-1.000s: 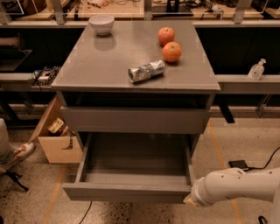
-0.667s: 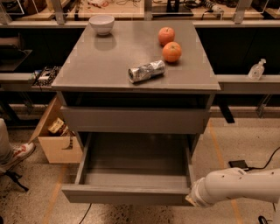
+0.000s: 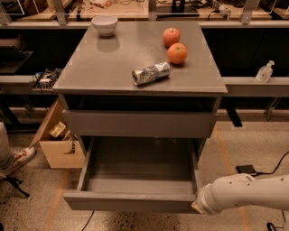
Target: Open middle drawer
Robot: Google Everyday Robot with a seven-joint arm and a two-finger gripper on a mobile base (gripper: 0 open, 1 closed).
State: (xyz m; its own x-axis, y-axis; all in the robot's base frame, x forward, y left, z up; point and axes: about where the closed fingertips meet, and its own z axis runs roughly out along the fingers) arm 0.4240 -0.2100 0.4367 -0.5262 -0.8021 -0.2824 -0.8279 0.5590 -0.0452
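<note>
Warm overhead light puts a dull sheen on the cabinet top [image 3: 113, 63], with short shadows beside the bowl [image 3: 104, 25] and can [image 3: 151, 73]. The pulled-out middle drawer [image 3: 131, 201] is dim inside. The gripper [image 3: 196, 208], at its right front corner, looks pale.

Workshop: speckled floor [image 3: 253, 149], dim light, long benches behind.
Grey counter [image 3: 113, 63] at centre, cardboard box [image 3: 58, 151] on the floor left, cluttered far bench [image 3: 135, 9]; gripper [image 3: 198, 208] low, near right.

One arm [image 3: 246, 193]: glossy white casing, smooth rounded tubular segment, bulbous wrist joint with a seam line. Its gripper [image 3: 196, 208]: small tan tip past the wrist, at the middle drawer's [image 3: 131, 201] right front corner.
</note>
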